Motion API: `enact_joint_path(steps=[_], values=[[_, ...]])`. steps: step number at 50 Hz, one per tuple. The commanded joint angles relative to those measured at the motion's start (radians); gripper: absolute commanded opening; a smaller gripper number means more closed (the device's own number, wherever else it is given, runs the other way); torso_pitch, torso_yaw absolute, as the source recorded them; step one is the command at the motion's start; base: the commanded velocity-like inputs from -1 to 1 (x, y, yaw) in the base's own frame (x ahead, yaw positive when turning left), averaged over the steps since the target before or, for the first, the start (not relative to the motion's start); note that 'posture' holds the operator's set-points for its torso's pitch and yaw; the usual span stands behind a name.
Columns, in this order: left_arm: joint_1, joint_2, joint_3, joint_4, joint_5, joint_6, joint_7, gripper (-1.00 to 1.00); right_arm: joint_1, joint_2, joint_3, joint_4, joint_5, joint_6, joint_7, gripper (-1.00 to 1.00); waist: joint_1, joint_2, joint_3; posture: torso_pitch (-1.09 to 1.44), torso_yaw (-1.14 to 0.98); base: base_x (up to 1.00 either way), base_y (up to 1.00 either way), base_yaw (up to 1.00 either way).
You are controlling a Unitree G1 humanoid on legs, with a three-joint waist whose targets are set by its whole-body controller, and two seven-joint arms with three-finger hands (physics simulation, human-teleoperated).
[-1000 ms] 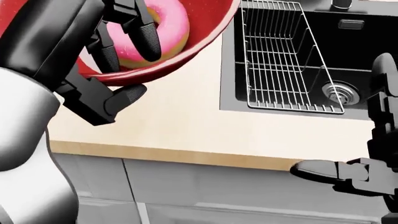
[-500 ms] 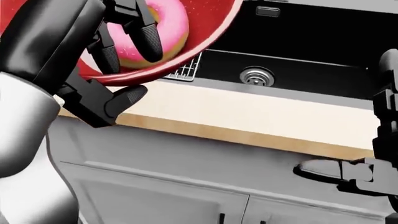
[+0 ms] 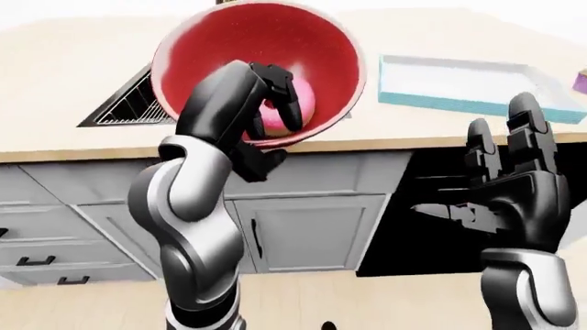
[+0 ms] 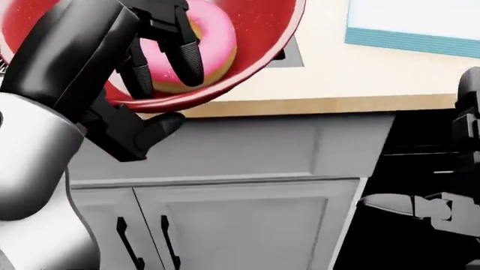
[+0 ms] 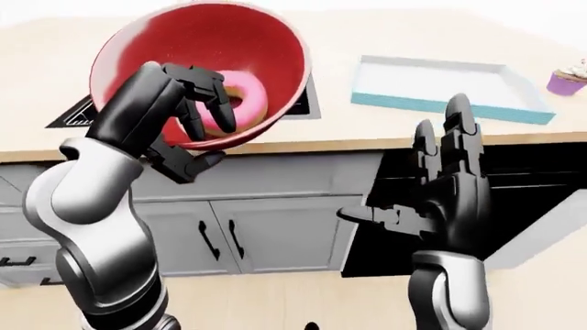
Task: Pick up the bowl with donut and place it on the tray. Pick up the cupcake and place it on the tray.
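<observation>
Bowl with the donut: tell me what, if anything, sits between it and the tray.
Nothing visible does. The left hand holds the red bowl with the donut above the counter edge. Between it and the tray on the right lies only bare counter. The cupcake stands beyond the tray's far right end.

The bowl (image 5: 197, 51) looks like glossy red plastic with a faint speckle. The donut (image 4: 214, 42) carries smooth pink icing. The left hand (image 5: 197, 96) is matt black, its forearm polished silver. The surface (image 3: 413, 134) is pale wood-grain, the cabinets (image 3: 303, 227) smooth grey.
</observation>
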Motion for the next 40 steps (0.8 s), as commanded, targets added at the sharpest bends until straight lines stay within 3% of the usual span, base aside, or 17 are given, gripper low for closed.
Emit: enact_joint_path(steps=[1,2,3,4,5,6,12,14,15,16,18,19,20,22,27,29,40], values=[[-0.026,0.004,0.009,-0.024,0.009,-0.012,0.027,-1.0,-0.013,-0.003,0.002,-0.038,-0.009,-0.043,0.018,1.0,0.004,0.0,-0.028,0.0,0.0,0.0,-0.58,0.0],[-0.027,0.003,0.009,-0.025,0.01,-0.01,0.027,-1.0,-0.013,-0.003,0.002,-0.037,-0.009,-0.044,0.02,1.0,0.012,0.067,-0.052,0.0,0.0,0.0,-0.65,0.0],[-0.025,0.003,0.009,-0.024,0.008,-0.012,0.029,-1.0,-0.014,-0.003,0.001,-0.037,-0.009,-0.043,0.021,1.0,0.016,0.011,0.016,0.0,0.0,0.0,-0.67,0.0],[-0.019,0.003,0.007,-0.024,0.007,-0.015,0.032,-1.0,-0.013,-0.001,0.0,-0.034,-0.009,-0.047,0.023,1.0,-0.002,0.013,-0.032,0.0,0.0,0.0,-0.67,0.0],[-0.017,0.002,0.006,-0.026,0.008,-0.015,0.03,-1.0,-0.012,-0.001,0.0,-0.033,-0.01,-0.048,0.025,1.0,0.003,0.014,-0.058,0.0,0.0,0.0,-0.68,0.0],[-0.018,0.002,0.007,-0.027,0.01,-0.014,0.028,-1.0,-0.011,-0.001,-0.001,-0.035,-0.009,-0.049,0.027,1.0,0.0,0.014,-0.066,0.0,0.0,0.0,-0.67,0.0],[-0.016,-0.001,0.005,-0.025,0.012,-0.018,0.03,-1.0,-0.011,-0.001,-0.002,-0.037,-0.011,-0.053,0.036,1.0,0.025,-0.051,-0.05,0.0,0.0,0.02,-0.68,0.0],[-0.023,-0.001,0.006,-0.024,0.013,-0.016,0.026,-1.0,-0.013,-0.002,-0.005,-0.038,-0.009,-0.052,0.035,1.0,0.034,-0.085,-0.05,0.0,0.0,0.06,-0.68,0.0],[-0.022,-0.001,0.005,-0.024,0.014,-0.017,0.026,-1.0,-0.013,-0.002,-0.007,-0.039,-0.008,-0.051,0.035,1.0,0.036,-0.115,-0.055,0.0,0.0,0.05,-0.69,0.0],[-0.024,-0.001,0.005,-0.024,0.015,-0.017,0.025,-1.0,-0.015,-0.004,-0.009,-0.041,-0.007,-0.048,0.034,1.0,0.034,-0.169,-0.072,0.0,0.0,0.06,-0.69,0.0],[-0.023,-0.004,0.003,-0.026,0.017,-0.016,0.024,-1.0,-0.017,-0.006,-0.015,-0.046,-0.002,-0.04,0.031,1.0,0.028,-0.137,-0.043,0.0,0.0,0.07,-0.68,0.0],[-0.022,-0.003,0.004,-0.025,0.016,-0.018,0.025,-1.0,-0.022,-0.005,-0.024,-0.046,0.013,-0.024,0.022,1.0,0.025,-0.121,-0.049,0.0,0.0,0.07,-0.23,0.0],[-0.024,-0.003,0.005,-0.025,0.018,-0.017,0.023,-1.0,-0.021,-0.006,-0.024,-0.044,0.013,-0.025,0.021,1.0,0.024,-0.132,-0.041,0.0,0.0,0.0,0.0,0.0],[-0.035,-0.002,0.007,-0.021,0.02,-0.015,0.018,-1.0,-0.02,-0.007,-0.023,-0.049,0.015,-0.02,0.017,1.0,0.018,-0.148,-0.051,0.0,0.0,0.0,0.0,0.0],[-0.036,-0.003,0.005,-0.018,0.023,-0.017,0.019,-1.0,-0.025,-0.011,-0.035,-0.065,0.041,-0.004,0.005,1.0,-0.005,-0.134,-0.043,0.0,0.0,0.0,0.0,0.0],[-0.036,-0.004,0.005,-0.017,0.023,-0.019,0.019,-1.0,-0.028,-0.013,-0.041,-0.067,0.054,0.001,0.001,1.0,-0.003,-0.131,-0.058,0.0,0.0,0.0,0.0,0.21],[-0.02,-0.006,0.004,-0.015,0.012,-0.024,0.034,-1.0,-0.029,-0.023,-0.046,-0.064,0.073,0.0,-0.002,1.0,-0.003,-0.117,-0.057,0.0,0.0,0.0,0.0,0.59]])
